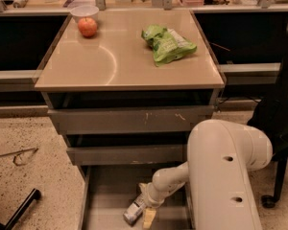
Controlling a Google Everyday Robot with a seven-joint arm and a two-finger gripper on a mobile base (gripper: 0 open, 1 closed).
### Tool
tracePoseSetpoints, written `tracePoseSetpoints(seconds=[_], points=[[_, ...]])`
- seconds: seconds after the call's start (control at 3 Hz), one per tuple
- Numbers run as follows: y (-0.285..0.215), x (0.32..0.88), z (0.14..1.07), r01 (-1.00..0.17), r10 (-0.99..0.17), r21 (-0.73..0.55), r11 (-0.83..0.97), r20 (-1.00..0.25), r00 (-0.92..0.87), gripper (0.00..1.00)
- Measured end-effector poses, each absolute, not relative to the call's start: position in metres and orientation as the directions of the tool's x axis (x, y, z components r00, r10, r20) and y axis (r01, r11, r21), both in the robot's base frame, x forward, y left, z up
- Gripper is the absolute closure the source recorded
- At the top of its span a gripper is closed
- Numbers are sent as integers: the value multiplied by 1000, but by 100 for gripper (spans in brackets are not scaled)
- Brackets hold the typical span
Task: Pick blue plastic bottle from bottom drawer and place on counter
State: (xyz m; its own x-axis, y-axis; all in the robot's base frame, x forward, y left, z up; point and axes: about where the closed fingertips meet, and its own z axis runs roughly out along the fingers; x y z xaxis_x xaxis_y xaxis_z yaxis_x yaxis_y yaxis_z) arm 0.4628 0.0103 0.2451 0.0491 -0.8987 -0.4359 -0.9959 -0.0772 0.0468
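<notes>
— Grey metal up front: what lies in the bottom drawer (pixel 105 200)?
— The blue plastic bottle (pixel 133 213), flat on the floor at six o'clock. The gripper (pixel 145 206) is down on its upper end; whether the claw has clamped cannot be told.
— And beyond?
— Two drawer fronts (pixel 129 120), then the counter (pixel 110 66): green snack bag (pixel 167 43) at one o'clock, apple (pixel 87 27) at eleven, touching a white bowl (pixel 84 11)

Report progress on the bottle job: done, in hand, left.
Done: the bottom drawer stands open. In hand: the gripper is down in it, right at the bottle, which lies on the drawer floor. Left: lift the bottle out and set it on the counter.
</notes>
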Motion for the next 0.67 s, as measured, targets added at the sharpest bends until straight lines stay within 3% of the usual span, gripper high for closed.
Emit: tracePoseSetpoints(seconds=[0.33,0.67], points=[[19,476,227,-998,-872,-54,-14,-489,39,0],[24,479,221,-998,-871,-58,-23,-489,48,0]])
